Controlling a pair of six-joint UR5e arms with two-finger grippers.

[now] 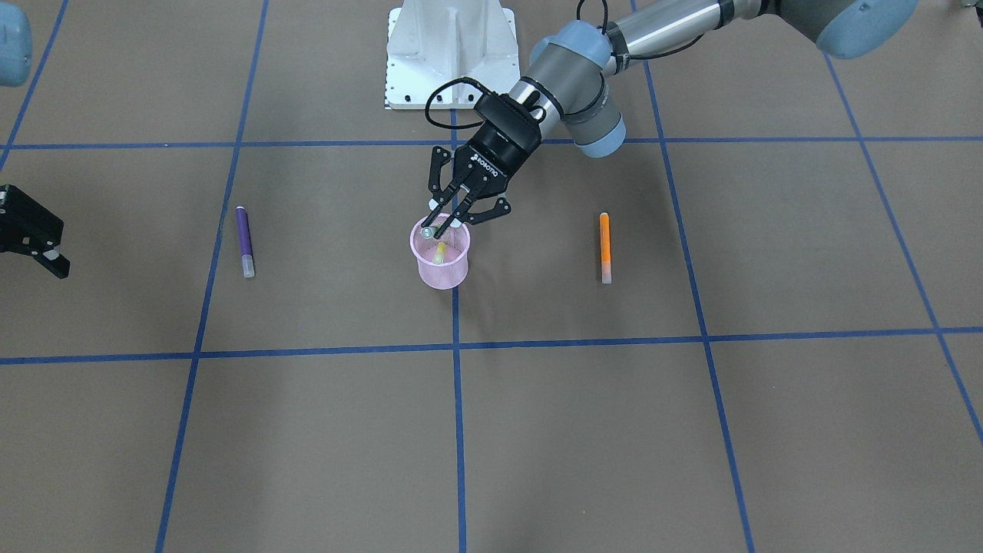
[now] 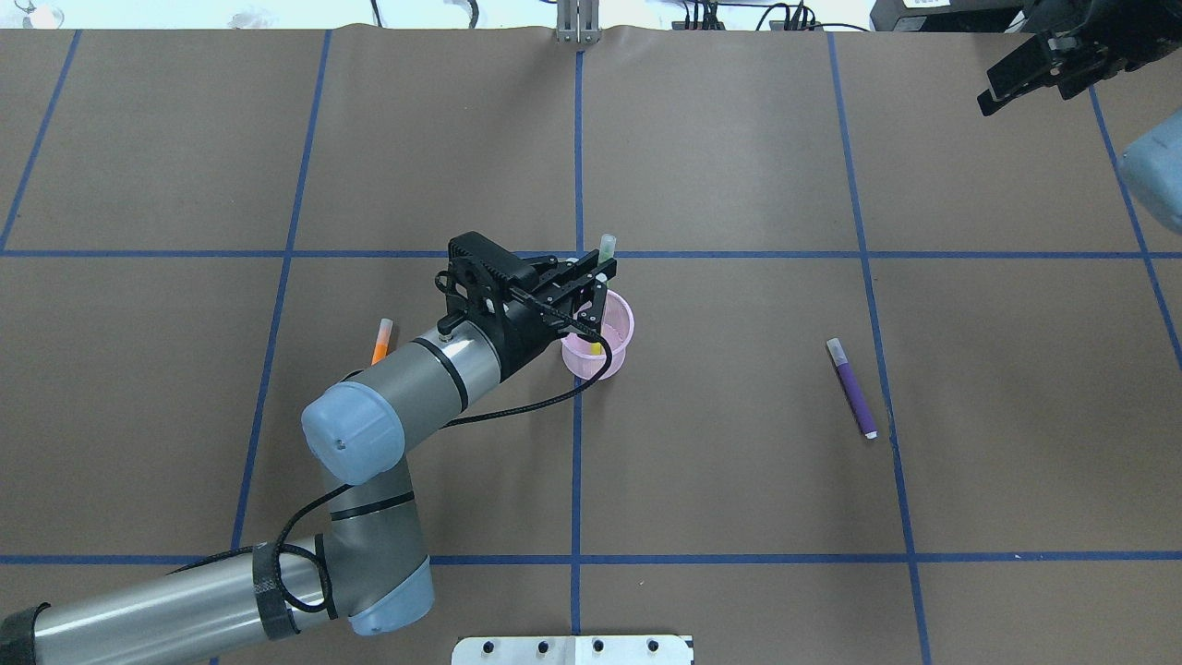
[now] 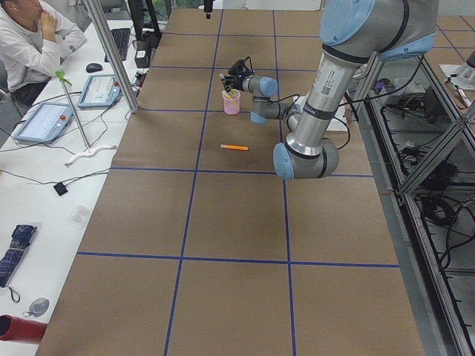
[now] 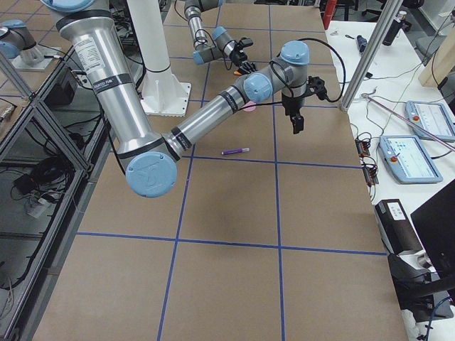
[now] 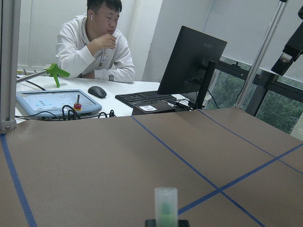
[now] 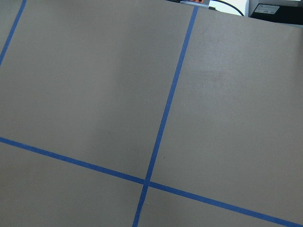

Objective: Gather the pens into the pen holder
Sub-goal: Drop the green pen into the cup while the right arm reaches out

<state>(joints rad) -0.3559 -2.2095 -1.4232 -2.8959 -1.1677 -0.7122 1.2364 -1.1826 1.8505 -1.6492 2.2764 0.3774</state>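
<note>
The pink mesh pen holder (image 1: 445, 273) stands at mid-table, also in the overhead view (image 2: 621, 340). A yellow pen (image 1: 440, 254) lies inside it. My left gripper (image 1: 439, 224) is over the holder's mouth, shut on a green pen (image 2: 607, 246) held upright, cap up. The cap also shows in the left wrist view (image 5: 166, 206). A purple pen (image 1: 245, 242) and an orange pen (image 1: 605, 247) lie flat on the table, one on each side of the holder. My right gripper (image 1: 47, 257) hangs far off near the table's edge, open and empty.
The table is brown paper with a blue tape grid. The robot's white base (image 1: 451, 54) is behind the holder. An operator (image 5: 97, 45) sits at a desk beyond the table's left end with a monitor and keyboard.
</note>
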